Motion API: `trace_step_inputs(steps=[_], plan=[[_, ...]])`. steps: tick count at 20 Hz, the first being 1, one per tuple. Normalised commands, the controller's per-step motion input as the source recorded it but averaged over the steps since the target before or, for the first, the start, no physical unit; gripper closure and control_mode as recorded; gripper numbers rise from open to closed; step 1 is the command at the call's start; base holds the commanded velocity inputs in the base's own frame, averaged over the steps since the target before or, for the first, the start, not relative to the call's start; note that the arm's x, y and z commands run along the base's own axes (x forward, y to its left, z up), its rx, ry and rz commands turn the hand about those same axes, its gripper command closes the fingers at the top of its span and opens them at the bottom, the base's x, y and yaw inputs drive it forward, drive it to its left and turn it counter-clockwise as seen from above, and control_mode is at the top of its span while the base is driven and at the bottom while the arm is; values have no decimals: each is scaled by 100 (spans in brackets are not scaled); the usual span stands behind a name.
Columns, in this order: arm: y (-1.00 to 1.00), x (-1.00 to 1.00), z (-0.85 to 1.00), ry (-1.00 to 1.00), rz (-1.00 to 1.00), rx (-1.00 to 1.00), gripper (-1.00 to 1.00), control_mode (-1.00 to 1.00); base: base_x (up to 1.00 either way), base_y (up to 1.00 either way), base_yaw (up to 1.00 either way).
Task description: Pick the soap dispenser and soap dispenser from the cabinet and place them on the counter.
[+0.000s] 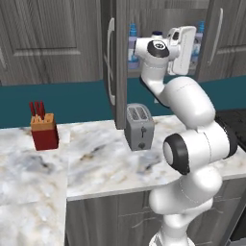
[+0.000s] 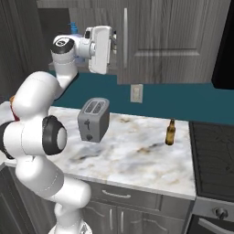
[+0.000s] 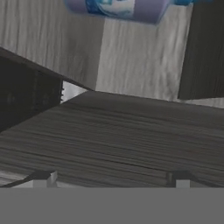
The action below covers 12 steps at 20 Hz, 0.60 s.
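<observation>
The grey cabinet (image 1: 115, 62) stands open above the marbled counter (image 1: 96, 163). One lavender soap dispenser (image 1: 133, 45) with a blue pump stands on the shelf at the left of the opening. A second soap dispenser (image 1: 199, 43) shows at the right, partly hidden by my white hand. My gripper (image 2: 114, 45) is raised to shelf height, pointing into the cabinet. In the hand view my gripper (image 3: 111, 180) is open, with nothing between its fingertips (image 3: 43, 178). A soap dispenser (image 3: 118, 8) lies across the top of that rolled view, well beyond the tips, past a dark wood-grain surface.
A grey toaster (image 1: 140, 127) stands on the counter below the cabinet. A red knife block (image 1: 44, 132) is at the left. A brown bottle (image 2: 170, 132) stands near the dark stove (image 2: 215, 151). The open cabinet door (image 2: 169, 41) hangs left of my hand.
</observation>
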Motion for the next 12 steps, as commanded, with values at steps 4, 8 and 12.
trace_step_inputs(steps=[4,8,12], plan=[[-44,-40,0,-7,1,6,-100,-100,0,0,0],[-46,-39,0,-7,1,4,-100,-100,0,0,0],[-47,-38,0,-7,1,4,-100,-100,0,0,0]])
